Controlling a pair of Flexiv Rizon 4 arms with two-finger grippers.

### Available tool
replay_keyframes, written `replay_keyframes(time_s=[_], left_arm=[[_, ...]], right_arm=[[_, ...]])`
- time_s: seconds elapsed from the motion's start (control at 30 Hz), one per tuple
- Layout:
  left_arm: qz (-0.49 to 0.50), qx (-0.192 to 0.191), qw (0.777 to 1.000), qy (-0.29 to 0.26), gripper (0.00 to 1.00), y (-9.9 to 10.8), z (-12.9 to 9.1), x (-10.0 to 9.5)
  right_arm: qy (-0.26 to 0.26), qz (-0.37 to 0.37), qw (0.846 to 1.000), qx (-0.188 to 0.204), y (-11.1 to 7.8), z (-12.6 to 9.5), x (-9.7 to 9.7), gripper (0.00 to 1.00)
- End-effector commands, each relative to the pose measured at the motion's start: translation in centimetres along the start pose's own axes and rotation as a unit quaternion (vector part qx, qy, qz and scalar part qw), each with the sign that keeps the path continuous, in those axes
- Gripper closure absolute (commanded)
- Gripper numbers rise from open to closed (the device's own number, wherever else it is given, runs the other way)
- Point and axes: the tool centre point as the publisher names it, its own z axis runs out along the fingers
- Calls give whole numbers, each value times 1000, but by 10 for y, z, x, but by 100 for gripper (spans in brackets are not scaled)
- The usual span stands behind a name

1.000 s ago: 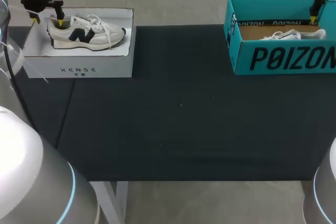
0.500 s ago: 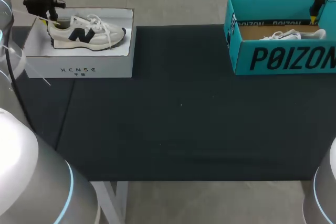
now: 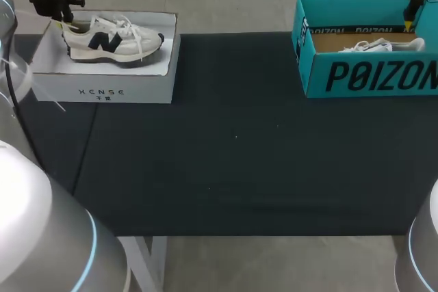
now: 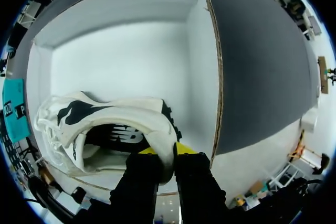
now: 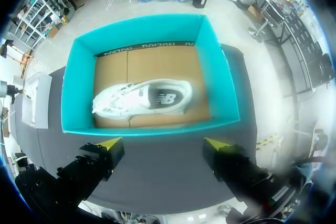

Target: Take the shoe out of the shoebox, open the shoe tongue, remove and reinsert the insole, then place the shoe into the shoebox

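Left jaws grip the heel of the shoe [image 4: 105, 121] from both sides, inside the white box [image 3: 102, 88] at the worktop's [image 3: 239, 155] far left corner. Right jaws stand wide apart above the teal box [image 3: 369, 76] at the far right, where a second shoe [image 5: 142, 98] lies. Dark worktop lies between the boxes, which are well apart.

Cream shoe [image 3: 113, 40] [image 4: 105, 129] with a dark side logo and white laces: upright, toe toward the table's middle, held over the floor of the open white shoebox [image 3: 102, 90] [image 4: 131, 61], its shadow beneath it. The heel collar is pinched between the left fingers [image 4: 195, 179]. The white shoebox stands at the table's far left. At the far right stands an open teal shoebox [image 3: 369, 76] [image 5: 79, 87]. A white shoe [image 3: 380, 46] [image 5: 144, 98] stands upright on the box's brown floor, insole showing.
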Motion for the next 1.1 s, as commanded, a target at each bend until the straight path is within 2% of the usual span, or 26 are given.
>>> replay_keyframes(time_s=[0.03, 0.2, 0.23, 0.43, 0.6, 0.77, 0.8, 0.83, 0.9, 0.97, 1.1], left_arm=[[-6, -6, 1000, 1, 100, -7, -37, 0], [-19, -21, 1000, 7, 100, -16, -80, -8], [-21, -29, 999, 10, 100, -22, -96, -14], [-22, -54, 998, 24, 100, -55, -149, -53], [-13, -59, 998, 26, 100, -88, -176, -99], [-7, -58, 998, 30, 100, -130, -193, -164], [-4, -59, 998, 33, 100, -135, -194, -172], [-2, -59, 998, 34, 100, -145, -195, -190], [-1, -57, 998, 33, 100, -158, -196, -211], [5, -56, 998, 32, 100, -177, -195, -240], [10, -61, 998, 35, 100, -207, -190, -281]], right_arm=[[0, 0, 1000, 0, 1, 0, 0, 0], [0, 0, 1000, 0, 1, 0, 0, 0], [0, 0, 1000, 0, 1, 0, 0, 0], [0, 0, 1000, 0, 1, 0, 0, 0], [0, 0, 1000, 0, 1, 0, 0, 0], [0, 0, 1000, 0, 1, 0, 0, 0], [0, 0, 1000, 0, 1, 0, 0, 0], [0, 0, 1000, 0, 1, 0, 0, 0], [0, 0, 1000, 0, 1, 0, 0, 0], [0, 0, 1000, 0, 1, 0, 0, 0], [0, 0, 1000, 0, 1, 0, 0, 0]])
